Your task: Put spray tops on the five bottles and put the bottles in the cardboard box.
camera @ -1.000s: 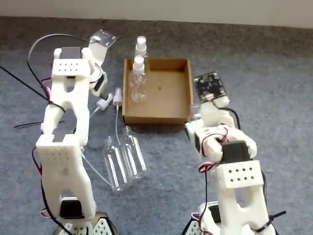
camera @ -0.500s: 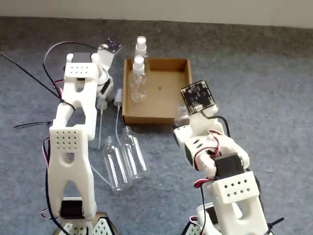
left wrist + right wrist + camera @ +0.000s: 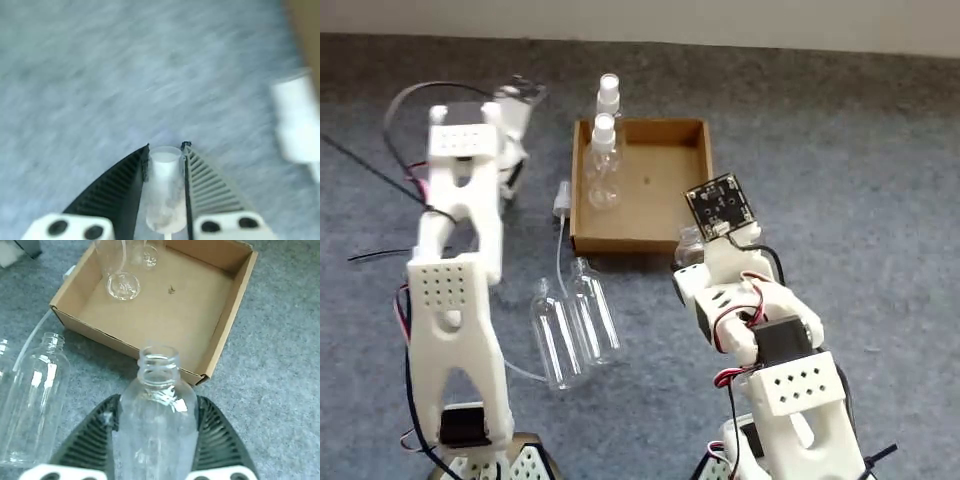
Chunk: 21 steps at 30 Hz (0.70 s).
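My left gripper [image 3: 165, 146] is shut on a white spray top [image 3: 165, 190], held above the grey carpet left of the cardboard box [image 3: 640, 243]. A second spray top [image 3: 561, 198] lies on the carpet beside the box's left wall. My right gripper [image 3: 157, 402] is shut on a clear uncapped bottle [image 3: 157, 425], upright just in front of the box's near wall [image 3: 225, 335]. Two capped bottles [image 3: 603, 160] stand along the box's left side. Two uncapped bottles [image 3: 570, 325] lie side by side in front of the box.
Grey carpet covers the whole work surface. The left arm [image 3: 460, 230] stretches along the left side, with black cables [image 3: 380, 170] trailing beside it. The right half of the box floor [image 3: 170, 310] is bare. Open carpet lies to the right of the box.
One of the two loose spray tops left of the box is now off the carpet, in my left gripper. My right arm carried its bottle left, along the box's front wall.
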Each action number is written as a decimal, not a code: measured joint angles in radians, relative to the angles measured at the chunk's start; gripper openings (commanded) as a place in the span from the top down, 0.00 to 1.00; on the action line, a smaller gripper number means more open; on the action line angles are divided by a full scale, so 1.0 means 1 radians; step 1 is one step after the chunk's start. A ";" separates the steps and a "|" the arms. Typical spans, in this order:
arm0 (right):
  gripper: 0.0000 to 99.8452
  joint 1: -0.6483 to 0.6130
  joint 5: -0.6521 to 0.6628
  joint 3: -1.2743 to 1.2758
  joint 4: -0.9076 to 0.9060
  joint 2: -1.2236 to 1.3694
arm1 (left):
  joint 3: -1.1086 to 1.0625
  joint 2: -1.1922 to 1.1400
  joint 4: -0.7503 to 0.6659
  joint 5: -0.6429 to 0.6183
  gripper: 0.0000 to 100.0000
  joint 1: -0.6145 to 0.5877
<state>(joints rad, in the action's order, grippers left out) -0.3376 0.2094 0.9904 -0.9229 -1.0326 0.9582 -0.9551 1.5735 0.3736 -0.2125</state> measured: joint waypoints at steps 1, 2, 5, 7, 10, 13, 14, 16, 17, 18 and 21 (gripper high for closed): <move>1.00 0.000 0.000 0.000 0.003 0.000 | 0.032 0.009 0.026 -0.006 1.00 -0.025; 1.00 -0.002 0.000 0.000 0.012 0.000 | 0.071 0.021 0.054 -0.011 1.00 -0.044; 1.00 -0.002 0.000 0.000 0.061 0.000 | 0.204 0.092 0.140 -0.020 1.00 -0.081; 1.00 -0.002 0.000 0.000 0.117 0.000 | 0.275 0.153 0.170 -0.037 1.00 -0.089; 1.00 -0.021 0.000 0.009 0.236 -0.002 | 0.316 0.258 0.184 -0.087 1.00 -0.100; 1.00 -0.078 -0.003 0.086 0.358 -0.005 | 0.321 0.374 0.187 -0.143 1.00 -0.103; 1.00 -0.104 -0.006 0.117 0.407 -0.005 | 0.321 0.414 0.190 -0.167 1.00 -0.103; 1.00 -0.157 -0.026 0.176 0.520 -0.005 | 0.321 0.493 0.190 -0.218 1.00 -0.100; 1.00 -0.173 -0.048 0.210 0.578 -0.005 | 0.321 0.534 0.190 -0.242 1.00 -0.094; 1.00 -0.183 -0.064 0.241 0.632 -0.005 | 0.313 0.575 0.192 -0.265 1.00 -0.084; 1.00 -0.184 -0.083 0.311 0.733 -0.005 | 0.218 0.724 0.193 -0.310 1.00 -0.034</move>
<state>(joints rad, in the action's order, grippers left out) -0.5217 0.1266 1.3019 -0.1895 -1.0372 1.1761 -0.2309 1.7668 0.0637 -0.2463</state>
